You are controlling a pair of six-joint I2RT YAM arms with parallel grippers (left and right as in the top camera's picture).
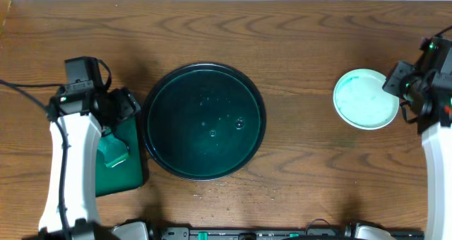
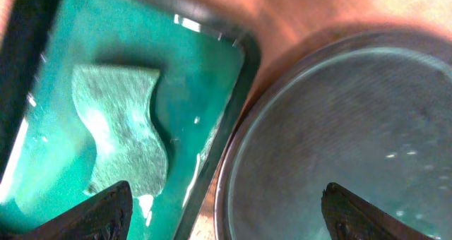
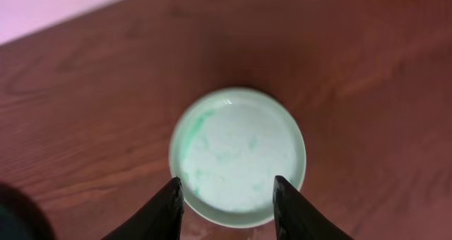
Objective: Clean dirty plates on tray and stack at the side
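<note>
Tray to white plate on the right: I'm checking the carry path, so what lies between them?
A large round dark dish and bare wooden table between the rectangular tray and the plate, as the overhead view shows.

Our left arm [image 1: 70, 159], white-shelled with black joints, reaches away from the near edge along the left side, its wrist bent so that the gripper points downward. Our left gripper [image 2: 229, 215] has its two dark fingers [image 2: 106, 212] spread wide, and only their tips show at the bottom corners of the wrist view. Our right arm [image 1: 438, 176], of the same white and black build, rises along the far right side. Our right gripper [image 3: 227, 205] points down at a slant, its black fingers [image 3: 166, 212] partly parted and clasping nothing.
</note>
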